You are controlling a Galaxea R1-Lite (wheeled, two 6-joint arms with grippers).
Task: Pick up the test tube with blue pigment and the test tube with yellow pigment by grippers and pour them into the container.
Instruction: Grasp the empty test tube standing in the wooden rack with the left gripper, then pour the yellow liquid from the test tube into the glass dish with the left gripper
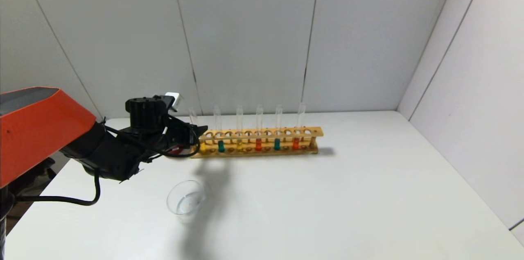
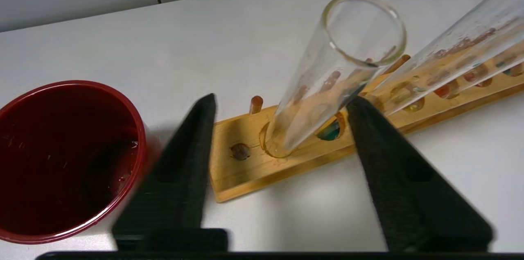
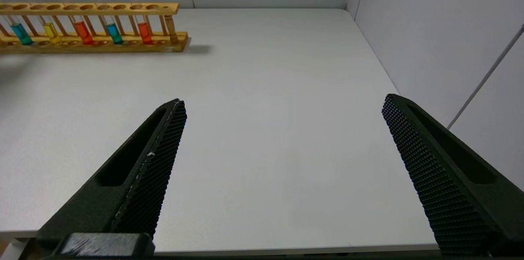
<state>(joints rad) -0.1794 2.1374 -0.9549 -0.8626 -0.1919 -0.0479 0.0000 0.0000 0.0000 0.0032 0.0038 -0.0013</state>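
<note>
A wooden rack (image 1: 262,142) at the back of the table holds several upright tubes. The test tube with yellow pigment (image 1: 202,145) stands in the rack's left end hole. Two tubes with teal-blue liquid (image 1: 221,145) (image 1: 277,144) stand further along. My left gripper (image 1: 199,134) is at that left end, open. In the left wrist view the end tube (image 2: 327,71) rises between its fingers (image 2: 180,170) with a gap on the left side only. The clear glass container (image 1: 186,200) sits in front, nearer me. My right gripper (image 3: 283,102) hangs open over bare table, holding nothing.
A dark red cup (image 2: 61,157) stands just left of the rack's end, close to my left gripper. An amber tube (image 1: 239,144) and two orange-red tubes (image 1: 258,144) (image 1: 295,143) are also in the rack. Walls close off the back and right.
</note>
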